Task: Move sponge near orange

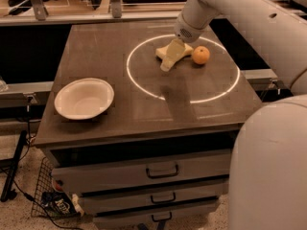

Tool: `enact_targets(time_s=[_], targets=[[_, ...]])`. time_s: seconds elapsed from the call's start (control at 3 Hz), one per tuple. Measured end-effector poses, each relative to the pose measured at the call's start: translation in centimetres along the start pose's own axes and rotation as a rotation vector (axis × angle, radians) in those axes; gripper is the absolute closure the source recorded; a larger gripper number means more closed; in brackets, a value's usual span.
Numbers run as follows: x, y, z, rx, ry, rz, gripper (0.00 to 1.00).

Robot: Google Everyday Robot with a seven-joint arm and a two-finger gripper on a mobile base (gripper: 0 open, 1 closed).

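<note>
The pale yellow sponge (184, 49) lies on the dark table (105, 51) inside a white circle, just left of the orange (201, 55), with no visible gap between them. My gripper (172, 59) hangs from the white arm right over the sponge's middle. It looks open, with one pale finger (167, 63) reaching down past the sponge's front-left edge, above the table. The other finger is hidden behind the wrist and the sponge.
A white bowl (84, 98) stands near the table's front left corner. A white ring (144, 87) is marked on the tabletop. Drawers (163, 170) are under the table. A wire basket (50, 195) sits on the floor at lower left. My white body (268, 166) fills the lower right.
</note>
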State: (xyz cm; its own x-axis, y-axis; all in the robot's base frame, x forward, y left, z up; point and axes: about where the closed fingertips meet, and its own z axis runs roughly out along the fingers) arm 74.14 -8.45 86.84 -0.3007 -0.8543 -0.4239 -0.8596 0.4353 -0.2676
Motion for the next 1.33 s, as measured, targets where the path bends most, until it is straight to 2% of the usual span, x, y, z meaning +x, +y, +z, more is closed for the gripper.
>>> enact_targets(time_s=[0.33, 0.67, 1.0, 1.33], targets=[[0.0, 0.0, 0.0, 0.0, 0.0, 0.0, 0.0], [-1.1, -0.8, -4.1, 0.082, -0.035, -0.026, 0.0], [-1.8, -1.0, -11.1, 0.198, -0.13, -0.037, 0.0], [-0.5, -1.2, -20.4, 0.352, -0.291, -0.032, 0.0]])
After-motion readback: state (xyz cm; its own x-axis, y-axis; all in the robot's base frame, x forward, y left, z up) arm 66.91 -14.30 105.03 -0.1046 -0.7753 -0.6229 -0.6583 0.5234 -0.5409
